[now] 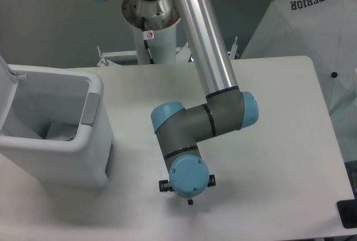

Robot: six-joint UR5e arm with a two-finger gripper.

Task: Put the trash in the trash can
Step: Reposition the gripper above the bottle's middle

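Gripper [188, 192]: mostly hidden under the wrist joint, only small black bits stick out at either side and below the blue cap. Jaws not visible, so can't tell if spread, clamped, or carrying anything. It sits low over the table [268, 140], near the front edge, wrist pointing straight down.

Bottle: not visible anywhere in this view. Could be under the wrist/forearm, i.e. right at the gripper, but that's inference only. No clear plastic, cap or label shows.

Out from gripper: grey forearm and blue elbow caps just above it, silver upper arm running up and back to the base post at the far edge.

Trash can [83, 157]: left of gripper, apart from it w/ bare tabletop between. Lid is swung open on its far left side, grey panel faces the arm. Inside, at the bottom, a pale crumpled thing, prob. the wrapper [60, 132]; green mark not resolvable.

Right of gripper, off the table: white cover marked SUPERIOR [312, 29].

Progress (judgement): wrapper looks done, already in the can. Bottle remains, location unconfirmed. If it is under the gripper, what's left = secure grip, lift, carry left over the open can, drop. Roughly half done.
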